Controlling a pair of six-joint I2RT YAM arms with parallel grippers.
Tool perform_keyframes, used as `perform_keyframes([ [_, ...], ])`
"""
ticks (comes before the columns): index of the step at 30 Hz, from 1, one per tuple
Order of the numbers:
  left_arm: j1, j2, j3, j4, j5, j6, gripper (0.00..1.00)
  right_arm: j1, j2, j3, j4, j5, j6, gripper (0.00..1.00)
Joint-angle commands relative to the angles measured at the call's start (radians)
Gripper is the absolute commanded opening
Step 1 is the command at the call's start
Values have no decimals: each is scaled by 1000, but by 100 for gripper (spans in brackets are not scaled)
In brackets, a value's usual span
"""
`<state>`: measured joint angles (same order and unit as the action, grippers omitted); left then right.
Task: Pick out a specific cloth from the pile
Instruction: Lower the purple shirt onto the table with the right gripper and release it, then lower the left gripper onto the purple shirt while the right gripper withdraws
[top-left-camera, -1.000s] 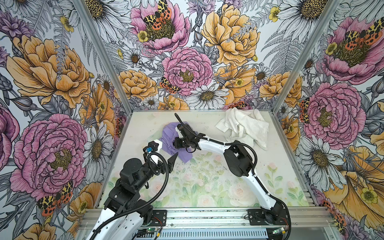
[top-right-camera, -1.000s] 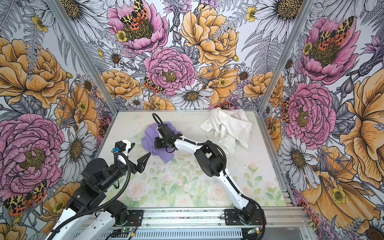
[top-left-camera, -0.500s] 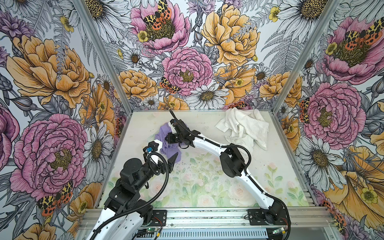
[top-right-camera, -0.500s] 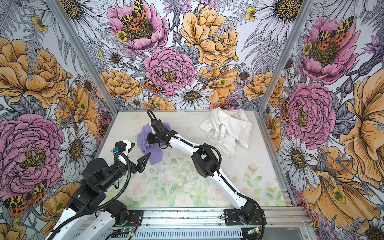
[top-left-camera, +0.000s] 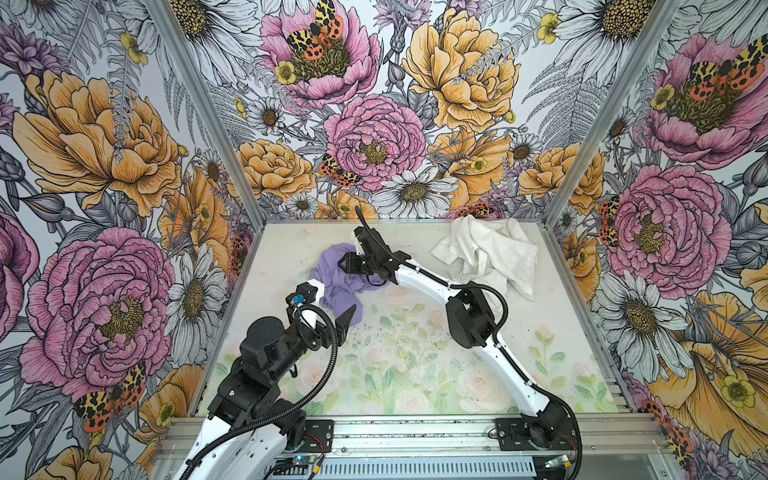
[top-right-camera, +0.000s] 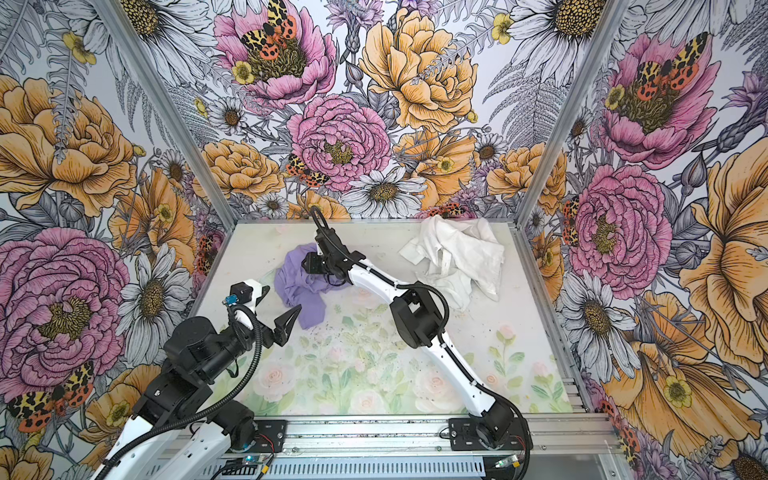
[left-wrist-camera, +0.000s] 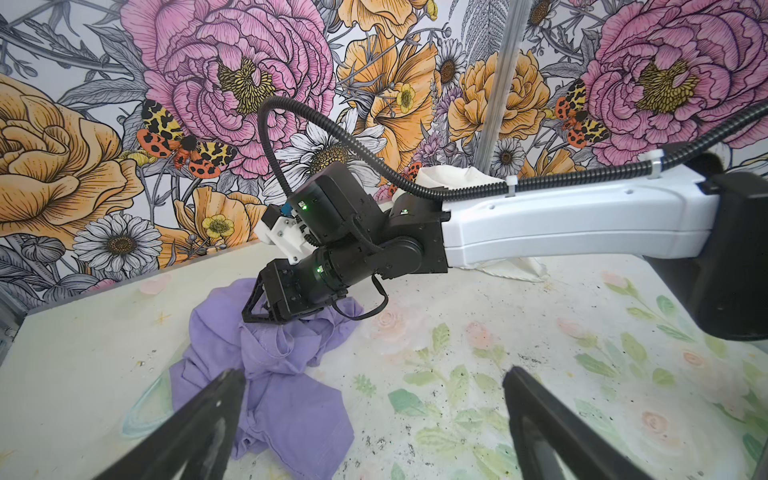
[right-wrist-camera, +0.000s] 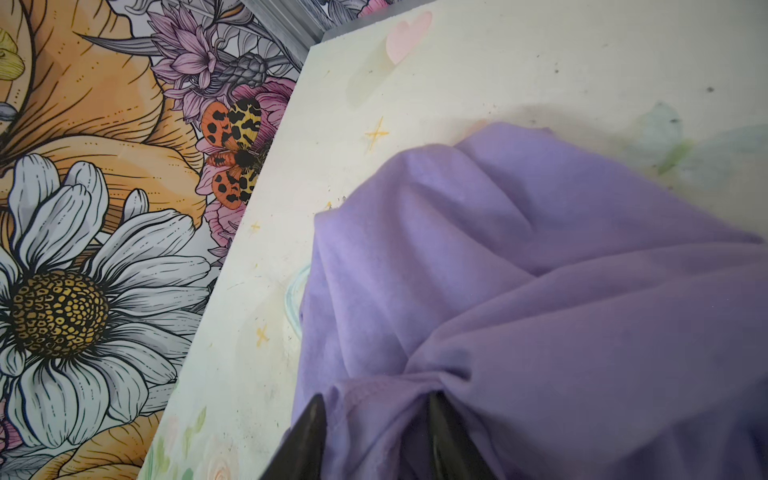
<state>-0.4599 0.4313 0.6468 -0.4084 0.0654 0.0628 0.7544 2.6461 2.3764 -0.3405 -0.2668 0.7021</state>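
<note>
lavender cloth (top-left-camera: 336, 286) crumpled directly under right gripper (right-wrist-camera: 376, 397), well clear of white pile (top-left-camera: 486, 253); its jaws half-spread astride a bunched fold, can't tell if pinching; left gripper (left-wrist-camera: 372, 372) gaping just short of it; likely light, limp, thin, so pinch a raised ridge.

Between the matt black plastic fingers (right-wrist-camera: 305, 444) the cloth (right-wrist-camera: 540, 270) is soft, matt, wrinkled lavender fabric, and beside them the table (right-wrist-camera: 374, 104) looks smooth, matt and speckled with dirt.
</note>
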Motion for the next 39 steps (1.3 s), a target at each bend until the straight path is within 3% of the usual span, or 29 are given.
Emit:
perform_keyframes([
  [1, 10, -13, -9, -3, -29, 18, 99, 11, -78, -34, 0, -8, -26, 49],
  [12, 12, -20, -7, -4, -65, 11, 99, 25, -284, -100, 4, -15, -71, 66],
  [16, 13, -18, 9, -3, -140, -32, 99, 26, -355, -133, 4, -4, -92, 70],
  [25, 24, 81, 49, -65, -303, -388, 99, -2, -636, -390, 31, 146, -202, 74],
  [34, 83, 348, 3, -76, -249, -763, 97, -111, -1032, -898, 167, 247, -234, 80],
  [39, 99, 534, -23, 38, -333, -910, 93, -153, -1234, -1150, 226, 297, -233, 82],
])
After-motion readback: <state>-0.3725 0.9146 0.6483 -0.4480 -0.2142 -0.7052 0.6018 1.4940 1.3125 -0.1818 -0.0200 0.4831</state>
